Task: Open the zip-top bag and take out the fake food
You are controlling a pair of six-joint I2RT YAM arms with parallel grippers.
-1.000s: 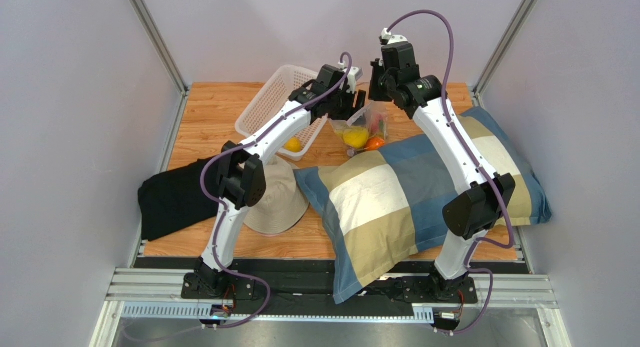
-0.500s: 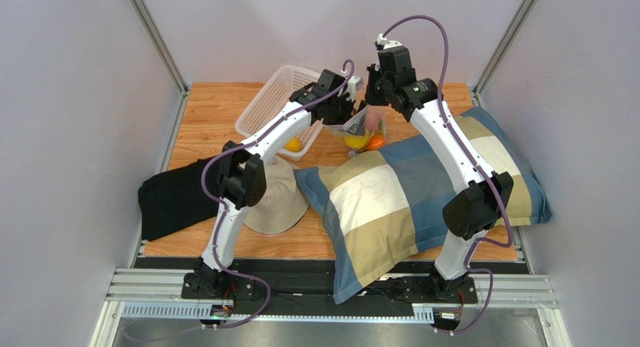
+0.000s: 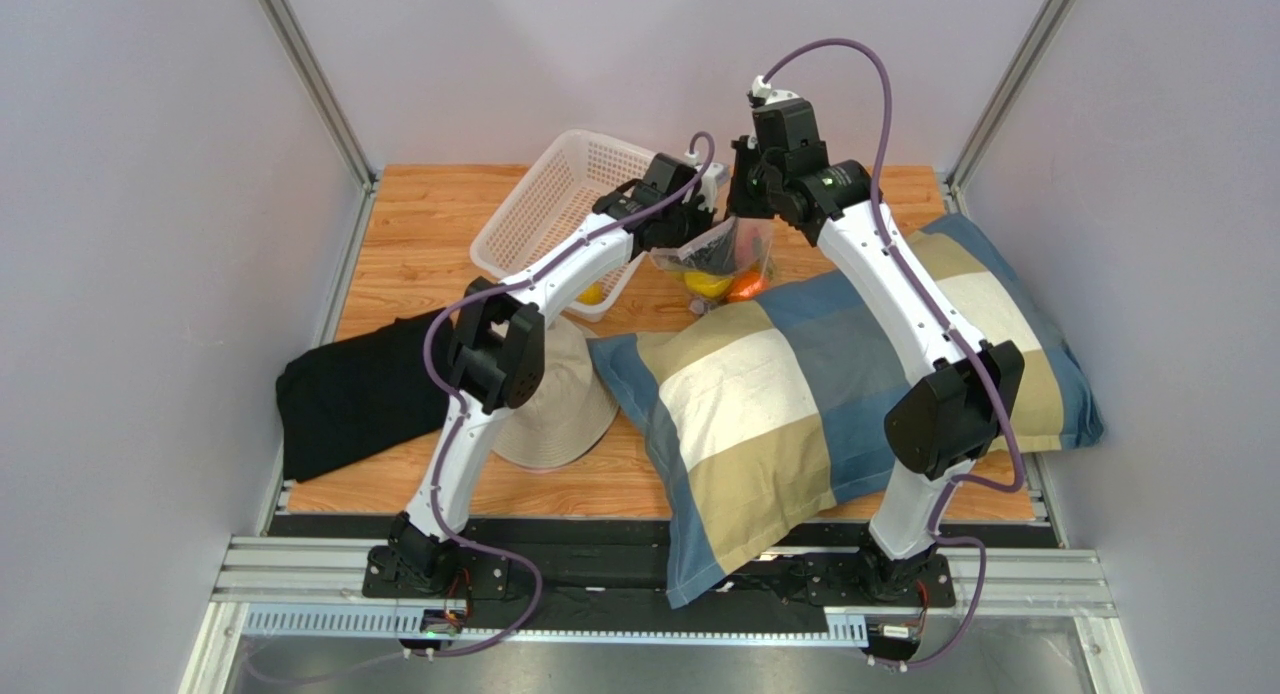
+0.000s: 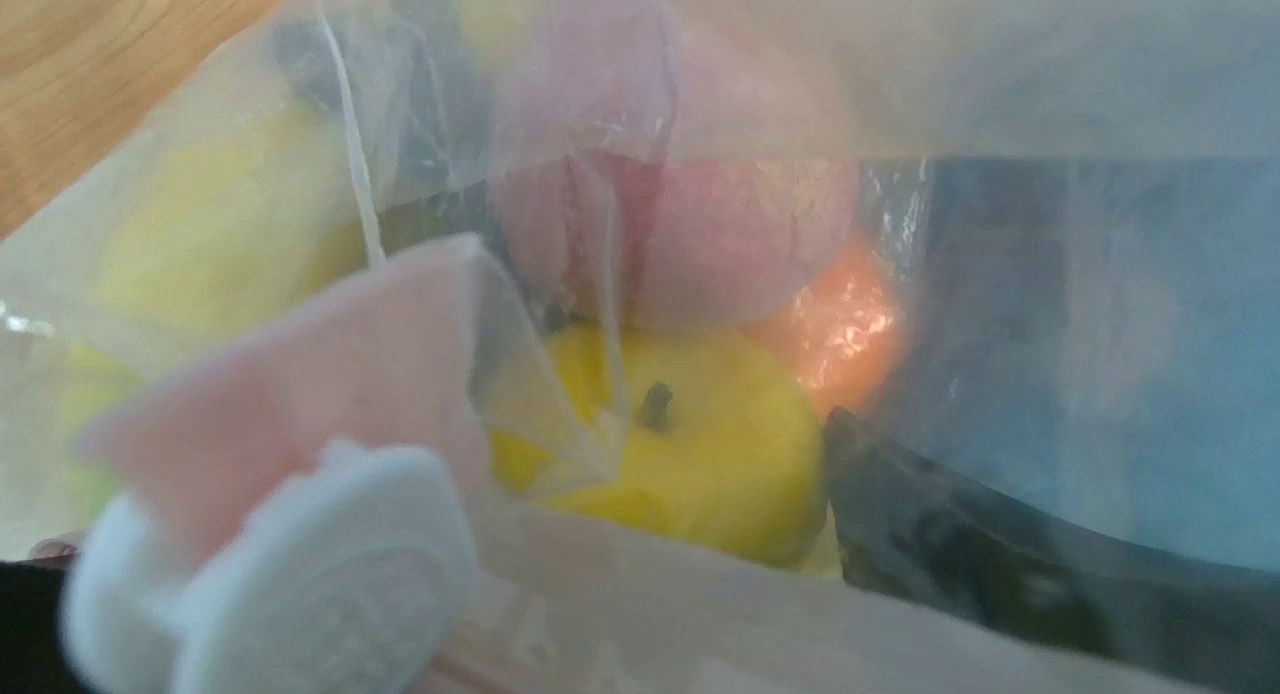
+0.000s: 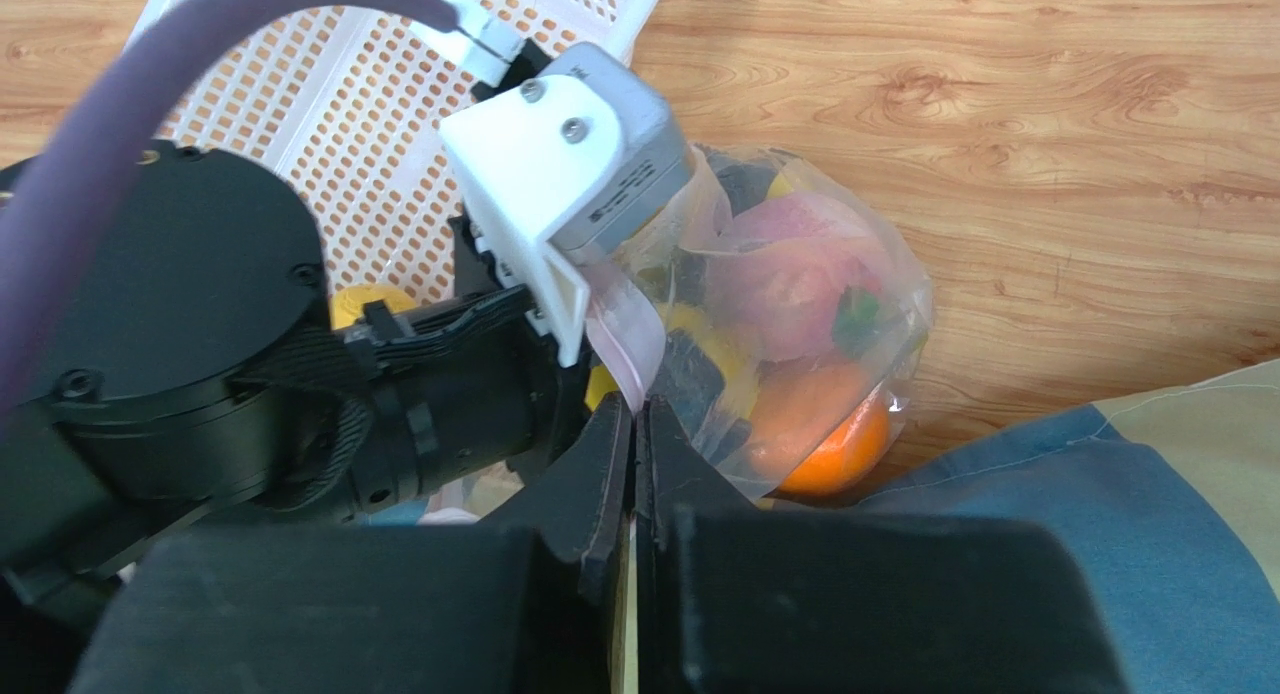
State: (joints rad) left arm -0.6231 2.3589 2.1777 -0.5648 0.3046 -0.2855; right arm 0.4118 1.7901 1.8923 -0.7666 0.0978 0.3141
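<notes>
Left hand [image 4: 601, 537], pushed closer, gapes at the zip-top bag [image 5: 864, 282] the right hand [image 5: 633, 424] pinches.

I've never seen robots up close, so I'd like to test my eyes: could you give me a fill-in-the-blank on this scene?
The right gripper is ___ on the zip-top bag's edge.
The white basket holds one ___ fruit.
The bag sits between the basket and the checked ___.
Answers: shut; yellow; pillow.

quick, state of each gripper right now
left gripper: open, at the mouth of the zip-top bag
right gripper: shut on the zip-top bag's top edge
</notes>
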